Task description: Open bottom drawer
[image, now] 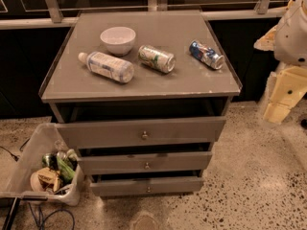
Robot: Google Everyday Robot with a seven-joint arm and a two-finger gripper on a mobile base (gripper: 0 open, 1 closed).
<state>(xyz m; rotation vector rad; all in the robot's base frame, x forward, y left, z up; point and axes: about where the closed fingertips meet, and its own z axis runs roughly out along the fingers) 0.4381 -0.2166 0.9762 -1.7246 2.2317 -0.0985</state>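
The grey cabinet [144, 80] stands in the middle of the camera view with three drawers. The bottom drawer [120, 187] is the lowest, slimmest grey front, with a small brass knob [148, 189]. It stands out a little from the cabinet body, under the mid drawer [182, 162] and the wide top drawer [96, 133], which also stand out. My arm [292, 32] is at the right edge. My gripper [282, 97] hangs there, cream-coloured, pointing down to the floor, well right of the cabinet and apart from every drawer.
On the cabinet top lie a white bowl [118, 39], a water bottle [106, 66], a green can [157, 58] and a blue can [206, 54]. A clear bin [29, 152] with trash stands at the cabinet's lower left, with cables [48, 217] on the speckled floor. A railing runs behind.
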